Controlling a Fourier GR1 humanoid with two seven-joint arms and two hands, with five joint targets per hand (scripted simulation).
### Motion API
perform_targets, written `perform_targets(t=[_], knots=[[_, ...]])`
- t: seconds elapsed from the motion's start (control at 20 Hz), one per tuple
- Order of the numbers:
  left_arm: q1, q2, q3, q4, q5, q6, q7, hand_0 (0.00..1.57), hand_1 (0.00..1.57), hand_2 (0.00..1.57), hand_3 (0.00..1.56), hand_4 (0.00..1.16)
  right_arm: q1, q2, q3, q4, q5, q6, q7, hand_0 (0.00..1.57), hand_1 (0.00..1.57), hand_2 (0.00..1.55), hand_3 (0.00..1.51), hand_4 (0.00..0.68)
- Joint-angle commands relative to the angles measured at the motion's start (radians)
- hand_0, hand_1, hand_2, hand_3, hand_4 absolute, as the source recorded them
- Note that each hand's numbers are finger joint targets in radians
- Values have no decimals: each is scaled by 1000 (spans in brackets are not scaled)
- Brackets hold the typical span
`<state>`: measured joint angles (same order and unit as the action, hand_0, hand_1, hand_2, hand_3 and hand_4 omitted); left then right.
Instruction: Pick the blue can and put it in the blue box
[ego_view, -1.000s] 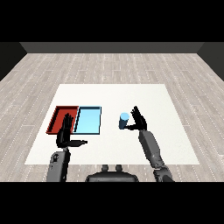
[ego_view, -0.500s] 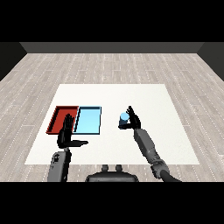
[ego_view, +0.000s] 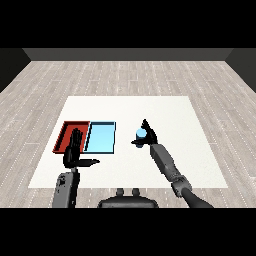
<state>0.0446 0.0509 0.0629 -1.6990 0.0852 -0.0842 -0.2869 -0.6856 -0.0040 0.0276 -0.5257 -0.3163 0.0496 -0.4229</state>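
Closing round the blue can (ego_view: 140, 134), your right hand (ego_view: 148, 137) is curling its fingers and thumb about it a little right of the middle of the white surface (ego_view: 200, 150), so the grasp appears to be made or very nearly made; from this view you cannot tell whether the can is resting on the surface or just raised off it. The can is sitting upright, near the right edge of the blue box (ego_view: 101, 138) but apart from it, so it is not yet inside. The blue box is lying toward the left part of the surface, touching the red box (ego_view: 67, 134) along one long side, with the red one nearer the left edge. Your left hand (ego_view: 75, 151) is hovering with straight, relaxed fingers over the near end of the red box, holding nothing. As a judgement, the picking part is about done and the carrying is what is left for you: lifting the can, bringing it leftward across the gap, and setting it down within the blue box's rim rather than on it.
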Motion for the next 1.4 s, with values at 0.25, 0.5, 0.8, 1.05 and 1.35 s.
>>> perform_targets(t=[0.25,0.5,0.8,1.05,1.35], knots=[[-11,-28,-25,83,-27,0,-63,0,0,0,0,0,-77,4,44,185,-61,9,-106,0,0,0,0,0],[47,2,2,-80,41,-19,56,0,0,0,0,0,-127,4,74,279,-78,15,-125,0,0,0,0,0],[15,22,46,-15,49,-30,4,0,0,0,0,0,-137,4,184,226,-214,-187,-42,548,548,718,617,0],[-5,-31,-1,12,3,16,-10,0,0,0,0,0,-200,4,270,326,-67,-334,29,1514,1514,1546,1510,542],[69,4,24,-19,22,-17,-14,0,0,0,0,0,-112,4,375,301,-74,-398,19,1520,1520,1533,1491,527]])
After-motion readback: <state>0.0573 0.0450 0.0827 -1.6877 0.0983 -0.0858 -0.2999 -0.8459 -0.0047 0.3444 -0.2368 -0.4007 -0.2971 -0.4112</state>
